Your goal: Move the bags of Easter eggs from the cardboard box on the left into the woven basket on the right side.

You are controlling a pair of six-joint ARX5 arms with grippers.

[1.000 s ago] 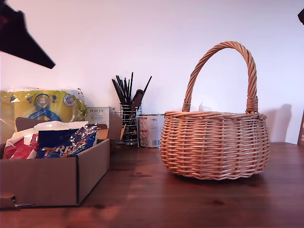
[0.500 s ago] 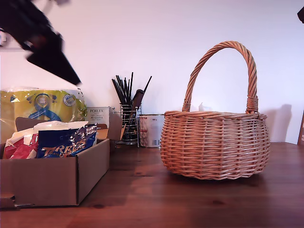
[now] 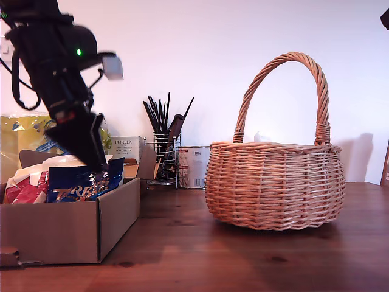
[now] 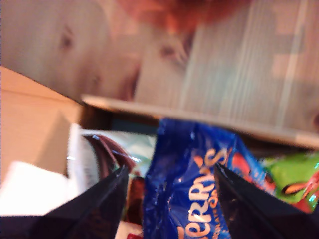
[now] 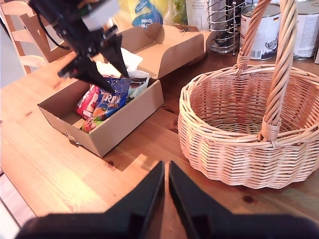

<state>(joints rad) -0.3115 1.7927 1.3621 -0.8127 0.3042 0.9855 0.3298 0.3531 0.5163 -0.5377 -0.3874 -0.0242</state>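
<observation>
Well, we had our first gripper (image 4: 169,181) down over the cardboard box (image 3: 73,228), jaws spread wide with the blue bag (image 4: 194,189) lying between them but not yet pinched. In the exterior view that arm hung above the box at the table's left end, its tips right at the top of the blue packet. Beside the blue one, a red-and-white bag (image 5: 87,102) lay toward the box's outer wall, and a green-and-red packet (image 4: 294,179) showed near the box's front edge. Our second gripper (image 5: 166,191) waited well apart, jaws nearly together and holding nothing, looking down on the table between box and woven basket (image 5: 239,144). The basket stood empty toward the table's right end in the exterior view. So, by our reckoning, nothing was delivered yet: every bag still sat in the box, and the first pick was only being lined up.
</observation>
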